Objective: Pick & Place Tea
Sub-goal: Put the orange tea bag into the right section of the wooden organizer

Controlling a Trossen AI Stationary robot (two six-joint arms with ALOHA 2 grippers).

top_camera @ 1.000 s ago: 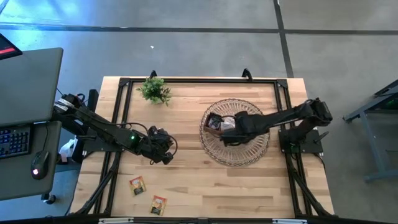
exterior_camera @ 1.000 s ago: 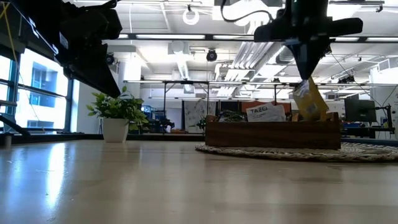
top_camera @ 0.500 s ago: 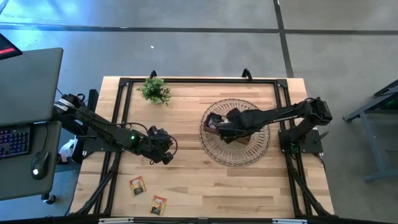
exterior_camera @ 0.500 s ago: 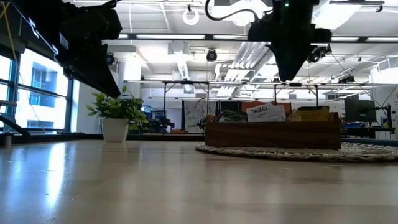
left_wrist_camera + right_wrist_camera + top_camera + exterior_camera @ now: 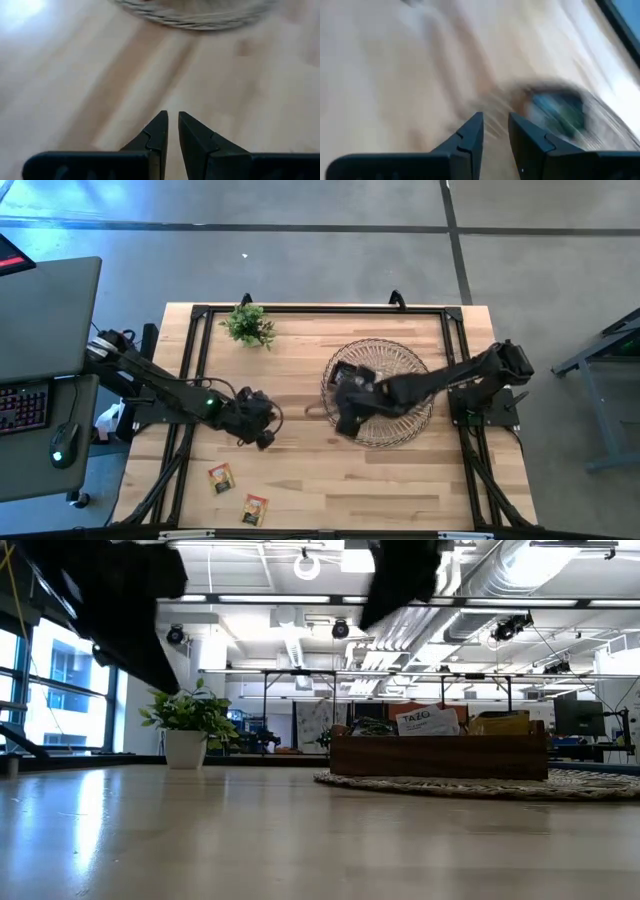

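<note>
High view: the round wicker basket (image 5: 380, 392) is the landmark. The brown wooden tray (image 5: 357, 378) sits inside it, with packets in its compartments. The right gripper (image 5: 345, 412) hangs over the basket's rim on the side facing the two loose orange tea packets (image 5: 221, 477) (image 5: 254, 508), which lie on the pale wooden table (image 5: 300, 460) well apart from the basket. The left gripper (image 5: 258, 430) hovers between basket and packets, nearer the packets.

Low view: from table height the tray (image 5: 438, 754) shows a white labelled packet (image 5: 427, 721) and an orange one (image 5: 497, 723) standing in it; both arms are dark shapes overhead, nothing dangling from them.

Left wrist view: the left gripper (image 5: 172, 125) has its fingers parted by a narrow gap and holds nothing; the basket's edge (image 5: 200, 20) lies ahead.

Right wrist view: the right gripper (image 5: 495, 130) is slightly parted and empty, over blurred table.

To fetch the next packet well, I would judge the arm should arrive directly above it, spread wider first, then descend squarely across one edge.
</note>
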